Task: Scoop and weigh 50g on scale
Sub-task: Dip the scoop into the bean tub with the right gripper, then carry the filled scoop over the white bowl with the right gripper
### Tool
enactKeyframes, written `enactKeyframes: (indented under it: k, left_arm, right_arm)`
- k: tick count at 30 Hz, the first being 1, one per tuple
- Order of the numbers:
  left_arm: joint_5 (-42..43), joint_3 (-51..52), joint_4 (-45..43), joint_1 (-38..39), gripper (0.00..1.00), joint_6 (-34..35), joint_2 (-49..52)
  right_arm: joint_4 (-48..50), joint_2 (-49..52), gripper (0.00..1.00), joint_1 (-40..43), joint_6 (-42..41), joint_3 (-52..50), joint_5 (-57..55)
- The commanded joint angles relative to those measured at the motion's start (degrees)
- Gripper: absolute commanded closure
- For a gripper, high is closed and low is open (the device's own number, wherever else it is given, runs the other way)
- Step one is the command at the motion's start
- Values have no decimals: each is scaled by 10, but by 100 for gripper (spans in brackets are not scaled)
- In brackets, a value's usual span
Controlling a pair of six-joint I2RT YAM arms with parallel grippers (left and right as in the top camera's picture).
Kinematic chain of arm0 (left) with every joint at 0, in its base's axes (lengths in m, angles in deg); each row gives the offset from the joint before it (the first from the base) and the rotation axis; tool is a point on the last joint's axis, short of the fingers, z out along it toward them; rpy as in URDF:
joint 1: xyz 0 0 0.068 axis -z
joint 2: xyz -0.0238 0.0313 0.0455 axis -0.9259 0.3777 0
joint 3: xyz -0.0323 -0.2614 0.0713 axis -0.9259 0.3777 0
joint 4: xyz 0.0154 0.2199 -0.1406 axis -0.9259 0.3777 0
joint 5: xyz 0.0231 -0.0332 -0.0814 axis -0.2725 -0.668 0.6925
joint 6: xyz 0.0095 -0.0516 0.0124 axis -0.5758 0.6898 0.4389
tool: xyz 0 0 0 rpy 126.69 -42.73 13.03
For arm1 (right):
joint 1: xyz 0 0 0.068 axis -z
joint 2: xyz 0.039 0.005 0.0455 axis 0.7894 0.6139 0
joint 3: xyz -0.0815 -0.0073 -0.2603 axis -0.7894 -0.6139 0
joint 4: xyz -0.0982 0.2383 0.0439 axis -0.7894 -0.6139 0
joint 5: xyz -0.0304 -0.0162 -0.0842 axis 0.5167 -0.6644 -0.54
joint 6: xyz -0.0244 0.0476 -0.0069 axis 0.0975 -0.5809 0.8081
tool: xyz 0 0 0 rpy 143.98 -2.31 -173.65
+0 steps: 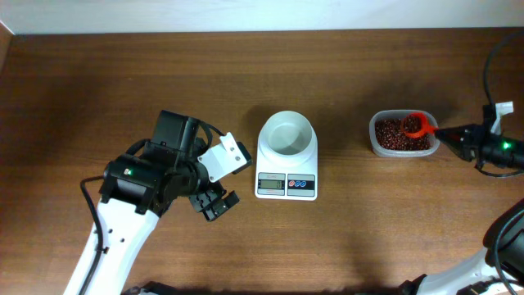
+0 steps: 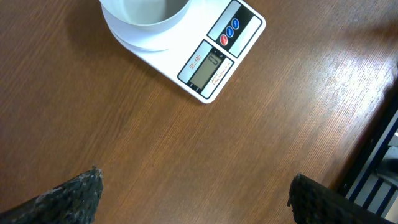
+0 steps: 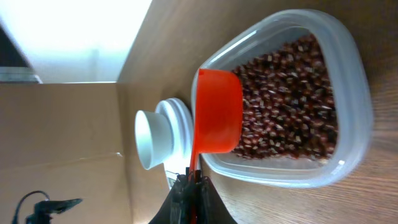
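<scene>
— Overhead first: any beans in the bowl (image 1: 287,135) on the scale (image 1: 286,185), mid-table?
— None yet (looks bare). Shows the right gripper (image 3: 189,186) clenched on the red scoop (image 1: 417,125) over the tub of beans (image 1: 401,154), far right; left gripper (image 1: 214,205) released, left of the scale. Weighing all ahead.

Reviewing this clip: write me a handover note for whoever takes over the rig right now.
Left gripper: open, empty, above the table, left of the scale.
Right gripper: shut on the red scoop by its handle, cup at the beans in the clear tub, right of the scale.
Done: scoop in hand.
The bowl on the scale looks empty.
Left: load beans, carry them to the bowl, pour to 50g. The display reads 0.
</scene>
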Motion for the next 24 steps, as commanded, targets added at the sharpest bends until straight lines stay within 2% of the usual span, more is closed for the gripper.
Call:
enactKeyframes:
  k: [1, 3, 7, 14, 18, 21, 24]
  left_arm:
    - [0, -5, -1, -3, 1, -9, -2]
    - [0, -5, -1, -3, 1, -9, -2]
    - [0, -5, -1, -3, 1, -9, -2]
    - [0, -5, -1, -3, 1, -9, -2]
    - [0, -5, -1, -3, 1, -9, -2]
    - [0, -5, -1, -3, 1, -9, -2]
    - [-1, -5, -1, -3, 1, -9, -2]
  right_arm:
    - [-1, 5, 96, 1, 9, 3, 77]
    - [-1, 5, 96, -12, 9, 3, 102]
    - [0, 5, 96, -101, 9, 3, 148]
    - [19, 5, 96, -283, 7, 3, 147]
    - [52, 5, 96, -354, 7, 3, 144]
    - [92, 5, 96, -389, 7, 3, 105]
    - [134, 5, 96, -407, 7, 3, 17]
